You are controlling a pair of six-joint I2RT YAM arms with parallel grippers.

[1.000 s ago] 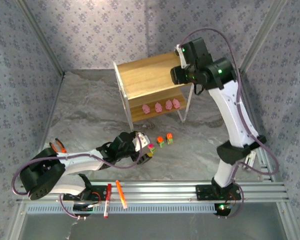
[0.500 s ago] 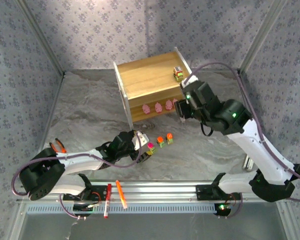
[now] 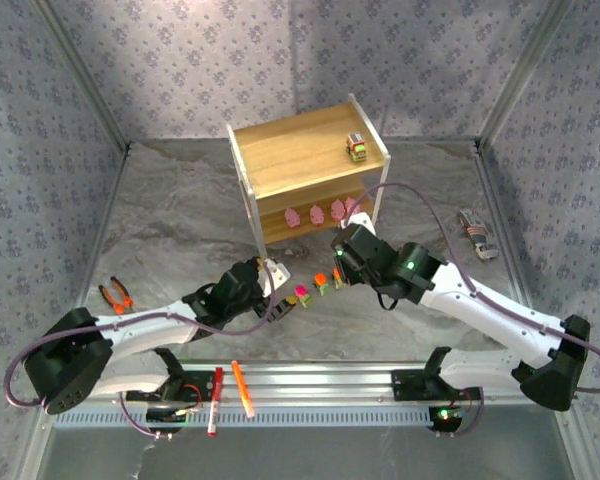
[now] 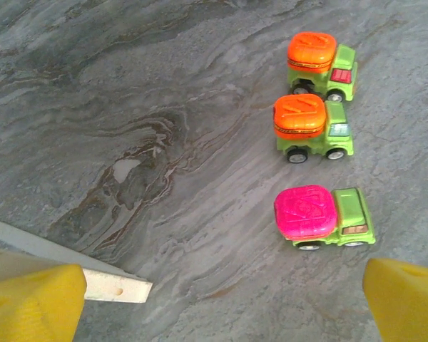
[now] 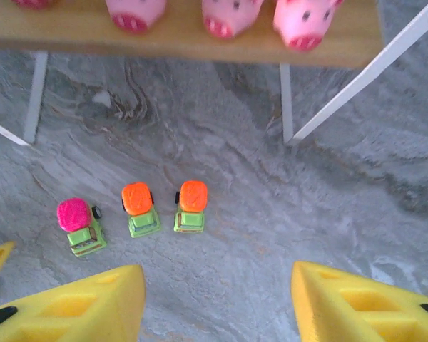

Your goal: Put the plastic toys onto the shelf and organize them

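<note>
Three trucks (image 4: 310,127) on table (image 3: 180,230), near L gripper (image 4: 221,296) & R gripper (image 5: 214,299); 4th truck (image 3: 357,147) atop shelf (image 3: 300,160), four pink pigs (image 3: 320,214) on lower tier. Both grippers' fingers apart, empty.

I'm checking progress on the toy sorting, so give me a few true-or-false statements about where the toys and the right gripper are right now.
1. Three trucks stand on the table. True: the magenta-topped truck and two orange-topped trucks.
2. The magenta-topped truck is on the top board of the shelf. False: it is on the table; the fourth truck stands up there.
3. Four pink figures sit on the shelf's lower board. True.
4. The right gripper holds an orange-topped truck. False: it is open and empty.
</note>
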